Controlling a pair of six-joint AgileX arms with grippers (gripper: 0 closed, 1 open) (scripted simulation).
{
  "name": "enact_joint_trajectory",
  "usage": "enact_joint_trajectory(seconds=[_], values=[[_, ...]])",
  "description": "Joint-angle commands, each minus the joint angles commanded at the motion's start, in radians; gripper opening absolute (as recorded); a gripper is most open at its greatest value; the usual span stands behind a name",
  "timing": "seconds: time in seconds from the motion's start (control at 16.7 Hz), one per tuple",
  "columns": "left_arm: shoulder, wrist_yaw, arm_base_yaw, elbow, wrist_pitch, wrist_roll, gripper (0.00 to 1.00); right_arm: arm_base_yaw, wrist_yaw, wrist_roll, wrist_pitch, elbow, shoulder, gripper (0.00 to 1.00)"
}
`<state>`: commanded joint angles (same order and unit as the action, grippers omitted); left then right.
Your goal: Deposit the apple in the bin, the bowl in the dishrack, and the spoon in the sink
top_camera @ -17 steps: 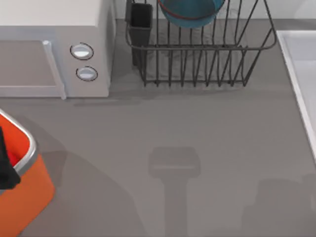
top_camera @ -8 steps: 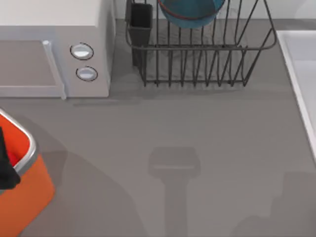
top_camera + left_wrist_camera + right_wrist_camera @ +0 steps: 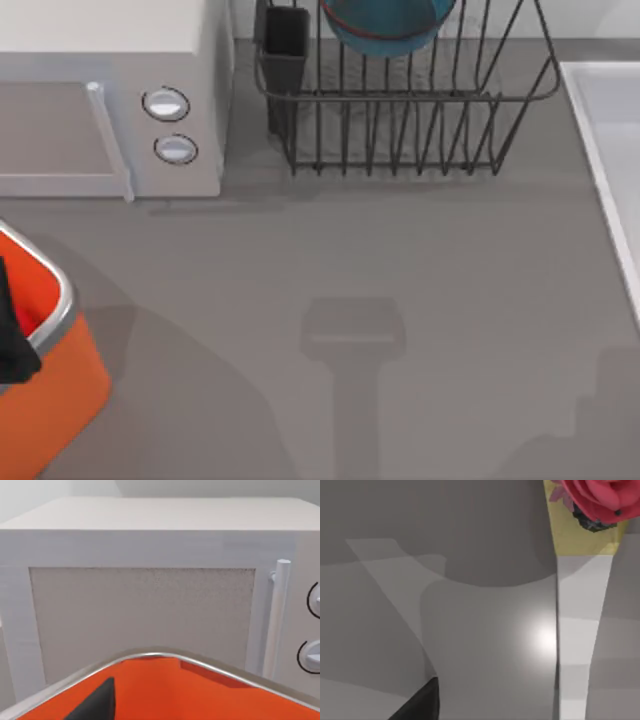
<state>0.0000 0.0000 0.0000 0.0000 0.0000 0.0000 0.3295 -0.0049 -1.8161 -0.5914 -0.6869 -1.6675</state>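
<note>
My left gripper (image 3: pixel 10 335) hangs over the bin (image 3: pixel 60 385) at the table's left edge, a dark shape just inside the silver rim. In the left wrist view its dark tip (image 3: pixel 97 705) sits low above the orange inside of the bin (image 3: pixel 210 700), and the camera faces the microwave (image 3: pixel 145 615) door beyond. I cannot tell whether these jaws are apart or together. A deeper red patch lies beside the gripper inside the bin; I cannot tell whether it is the apple.

The microwave (image 3: pixel 110 100) stands behind the bin, its two knobs facing the table's middle. To its right is the dishrack (image 3: pixel 400 130), with the black cutlery cup (image 3: pixel 285 45) at its left corner. The bowl (image 3: pixel 385 25) rests in the rack among the bars, tilted, its rim partly cut off at the far edge.

The sink (image 3: pixel 610 130) runs along the table's right edge.

My right gripper (image 3: pixel 420 705) appears as a dark tip over a grey surface; I cannot tell its jaw state either. Near it, apart from the tip, lies the spoon (image 3: pixel 577 630), flat, a long pale handle with a yellow end bearing a pink flower, its long axis running straight away from the camera.
</note>
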Motion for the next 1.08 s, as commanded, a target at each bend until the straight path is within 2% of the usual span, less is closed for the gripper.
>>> enact_joint_trajectory(seconds=[0.12,0.9,1.08], values=[[0.0,0.0,0.0,0.0,0.0,0.0,1.0,0.0,0.0,0.0,0.0,0.0,0.0,1.0],[0.0,0.0,0.0,0.0,0.0,0.0,1.0,0.0,0.0,0.0,0.0,0.0,0.0,0.02],[0.0,0.0,0.0,0.0,0.0,0.0,1.0,0.0,0.0,0.0,0.0,0.0,0.0,0.0]])
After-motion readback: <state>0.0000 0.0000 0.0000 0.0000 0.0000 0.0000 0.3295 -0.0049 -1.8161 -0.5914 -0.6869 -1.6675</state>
